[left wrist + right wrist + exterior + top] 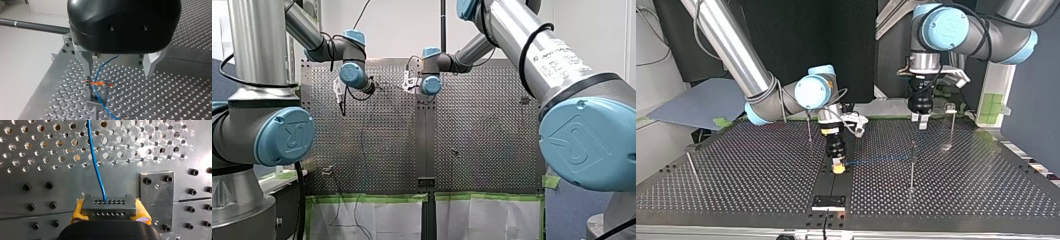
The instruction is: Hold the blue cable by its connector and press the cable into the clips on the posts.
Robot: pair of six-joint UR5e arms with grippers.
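My right arm's blue-capped joint (584, 142) looms nearest in the front view, with the perforated tabletop (492, 140) beyond it. In the top view my right pincer (838, 168) sits low at the tabletop's middle, and the blue cable (876, 161) runs from it to a post (912, 167). My left pincer (919, 120) hangs spread wide near the far edge. In the left wrist view the cable crosses an orange clip (100, 83) beneath the spread fingers. In the right wrist view yellow pads clamp the grey connector (109, 206), and the cable leads away over the tabletop.

Our left arm (254, 50) and right arm (532, 60) are silver tubes with pale-blue joint caps (284, 136) marked UR and black cables (533, 37); our right pincer (110, 207) has yellow pads (78, 210).
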